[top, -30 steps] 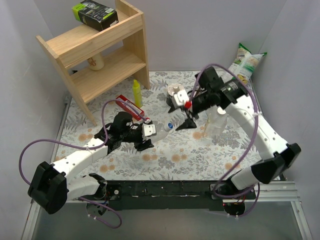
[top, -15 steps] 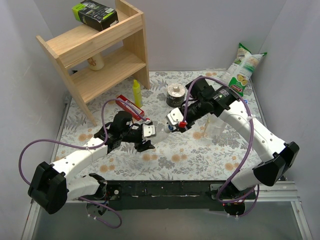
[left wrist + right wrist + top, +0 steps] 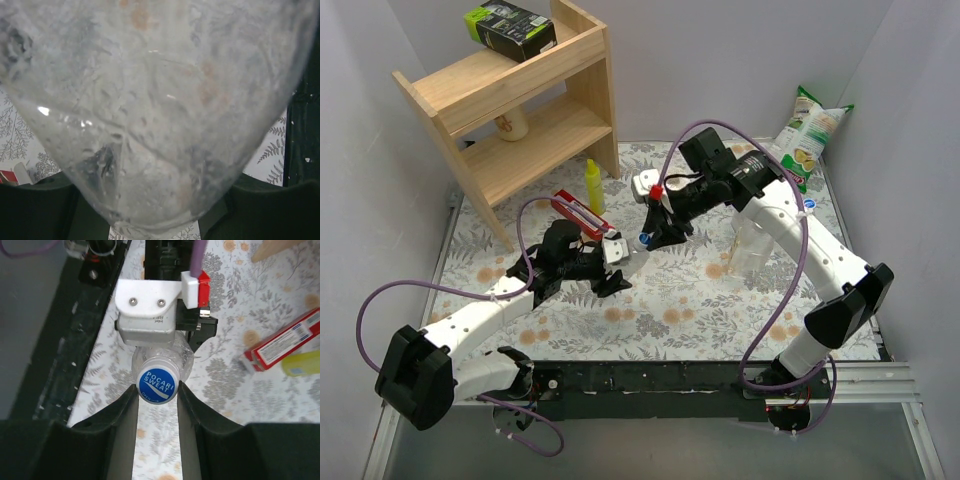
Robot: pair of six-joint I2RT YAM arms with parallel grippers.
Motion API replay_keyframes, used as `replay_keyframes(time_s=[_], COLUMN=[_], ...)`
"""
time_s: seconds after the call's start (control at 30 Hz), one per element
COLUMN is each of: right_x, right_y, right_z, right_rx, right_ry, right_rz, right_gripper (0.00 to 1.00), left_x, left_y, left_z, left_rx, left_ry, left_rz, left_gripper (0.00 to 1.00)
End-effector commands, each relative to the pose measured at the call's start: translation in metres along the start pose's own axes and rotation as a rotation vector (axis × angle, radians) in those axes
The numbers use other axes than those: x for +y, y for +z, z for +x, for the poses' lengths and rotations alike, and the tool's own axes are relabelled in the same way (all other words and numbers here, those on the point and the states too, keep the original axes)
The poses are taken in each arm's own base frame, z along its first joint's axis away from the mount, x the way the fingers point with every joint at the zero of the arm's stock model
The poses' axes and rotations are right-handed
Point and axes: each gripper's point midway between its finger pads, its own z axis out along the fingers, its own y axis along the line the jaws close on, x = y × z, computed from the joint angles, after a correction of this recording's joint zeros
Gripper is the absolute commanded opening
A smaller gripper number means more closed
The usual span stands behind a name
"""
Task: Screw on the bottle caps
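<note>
- Over the mat (image 3: 720,300), the left gripper (image 3: 618,264) is clamping the bottle (image 3: 160,115) around its clear body. Its jaws are closed snugly on the plastic, and the neck is pointing toward the right gripper (image 3: 653,236).
- At the bottle's mouth, the blue cap (image 3: 158,385) is sitting squarely on the neck, with its printed top facing the right wrist camera.
- On either side of the cap, the right gripper's fingers (image 3: 192,412) are standing only a cap's width apart and appear to be pressing on its rim. The pincer is therefore nearly closed, with the cap as its only load.
- Judging by this pose, the work is in the threading step: the cap is placed and gripped. How many turns it has taken, and whether it is tight, cannot be told from these views.
- Well to the right, a second bottle (image 3: 750,245) is standing upright on the mat, untouched by either arm. Whether it is wearing a cap cannot be made out.
- Remaining work is therefore looking like this: tightening the present cap, releasing it, and then checking or capping the second bottle.
</note>
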Motion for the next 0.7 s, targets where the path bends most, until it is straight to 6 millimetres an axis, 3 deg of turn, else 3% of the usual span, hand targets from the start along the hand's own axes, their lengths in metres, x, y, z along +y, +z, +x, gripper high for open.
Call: replay_keyframes(time_s=[0.0, 0.1, 0.17, 0.27, 0.5, 0.57, 0.63, 0.67], right_x=[-0.002, 0.002, -0.001, -0.005, -0.009, -0.009, -0.008, -0.008], right_y=[0.006, 0.007, 0.01, 0.012, 0.016, 0.017, 0.018, 0.018], right_z=[-0.039, -0.036, -0.033, -0.034, -0.037, -0.037, -0.04, -0.041], right_rx=[-0.19, -0.22, -0.235, -0.272, -0.346, -0.356, -0.372, -0.376], right_ry=[0.352, 0.448, 0.453, 0.455, 0.492, 0.505, 0.491, 0.485], right_rz=[-0.051, -0.065, -0.062, -0.032, -0.005, -0.012, -0.034, -0.039], right_gripper=[0.02, 0.05, 0.23, 0.41, 0.57, 0.56, 0.45, 0.34], left_x=[0.024, 0.022, 0.018, 0.009, 0.002, 0.001, 0.0, 0.0], left_y=[-0.003, -0.003, -0.006, -0.007, -0.008, -0.008, -0.007, -0.006], left_z=[-0.021, -0.03, -0.044, -0.053, -0.056, -0.056, -0.056, -0.055], left_rx=[-0.062, -0.098, -0.148, -0.181, -0.188, -0.189, -0.189, -0.186], left_ry=[0.007, -0.042, -0.05, -0.065, -0.088, -0.094, -0.106, -0.111], left_rz=[-0.132, -0.132, -0.111, -0.068, -0.029, -0.024, -0.016, -0.015], left_gripper=[0.0, 0.0, 0.0, 0.0, 0.0, 0.0, 0.0, 0.0])
